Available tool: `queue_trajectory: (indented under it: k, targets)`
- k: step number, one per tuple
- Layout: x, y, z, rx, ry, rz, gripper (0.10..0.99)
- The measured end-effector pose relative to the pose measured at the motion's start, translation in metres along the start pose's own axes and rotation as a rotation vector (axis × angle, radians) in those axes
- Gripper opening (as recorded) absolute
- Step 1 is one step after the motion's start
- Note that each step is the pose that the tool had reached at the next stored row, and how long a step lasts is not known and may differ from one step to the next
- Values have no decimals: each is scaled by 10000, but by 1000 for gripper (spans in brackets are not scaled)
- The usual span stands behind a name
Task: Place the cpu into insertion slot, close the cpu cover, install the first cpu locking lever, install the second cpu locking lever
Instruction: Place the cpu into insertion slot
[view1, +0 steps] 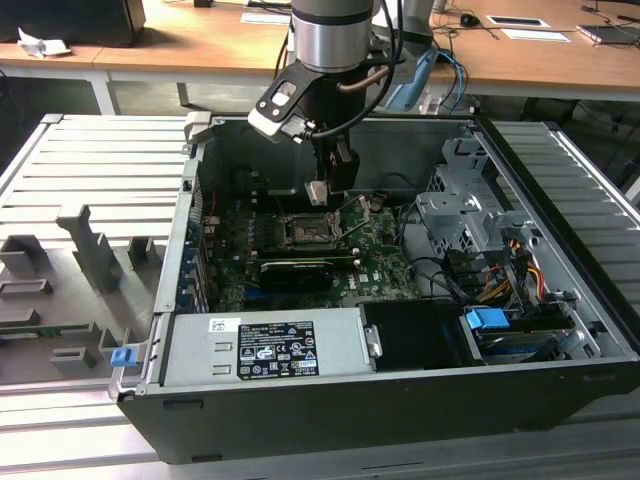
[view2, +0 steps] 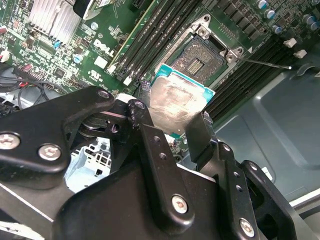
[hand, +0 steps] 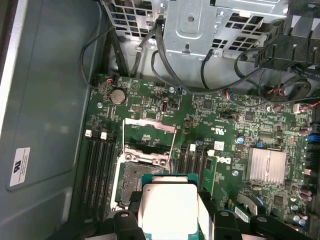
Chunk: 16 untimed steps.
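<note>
Gripper (view2: 174, 131) is pinching the cpu (view2: 175, 97) flat, the open insertion slot (view2: 200, 57) lying just below and ahead of it.

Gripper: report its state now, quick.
Gripper: shut on the cpu, which is not yet in the socket.

We see wooden desks (view1: 190, 45) across twelve o'clock, white papers (view1: 538, 34) on them toward one o'clock, and a grey ribbed metal bench (view1: 80, 170) spreading from nine o'clock round to three o'clock.
</note>
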<state>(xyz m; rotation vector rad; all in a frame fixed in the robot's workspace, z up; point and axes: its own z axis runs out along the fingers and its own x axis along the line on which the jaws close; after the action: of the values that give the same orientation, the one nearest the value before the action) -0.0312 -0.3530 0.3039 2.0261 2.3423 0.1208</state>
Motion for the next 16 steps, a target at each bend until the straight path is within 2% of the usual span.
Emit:
queue_trajectory:
  k: [16]
  targets:
    - [-1, -4, 44, 0, 0, 0, 525]
